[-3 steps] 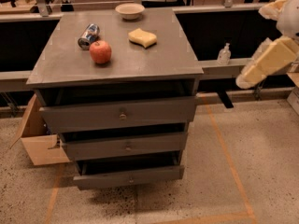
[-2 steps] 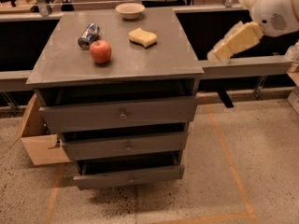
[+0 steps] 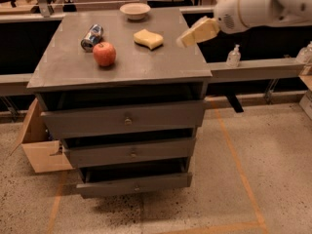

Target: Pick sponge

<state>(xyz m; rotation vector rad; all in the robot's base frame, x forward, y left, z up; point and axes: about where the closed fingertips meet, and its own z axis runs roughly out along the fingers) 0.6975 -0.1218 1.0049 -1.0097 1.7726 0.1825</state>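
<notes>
Gripper, can't tell its spread, hovers right of sponge; a low sideways approach may shove it toward apple.

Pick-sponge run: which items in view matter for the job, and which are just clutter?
Job:
sponge, on the cabinet
gripper, over the cabinet's right edge, right of the sponge, not touching it

Clutter:
apple, can and bowl, all on the cabinet
bottle, off to the right
cardboard box, left of the cabinet
</notes>
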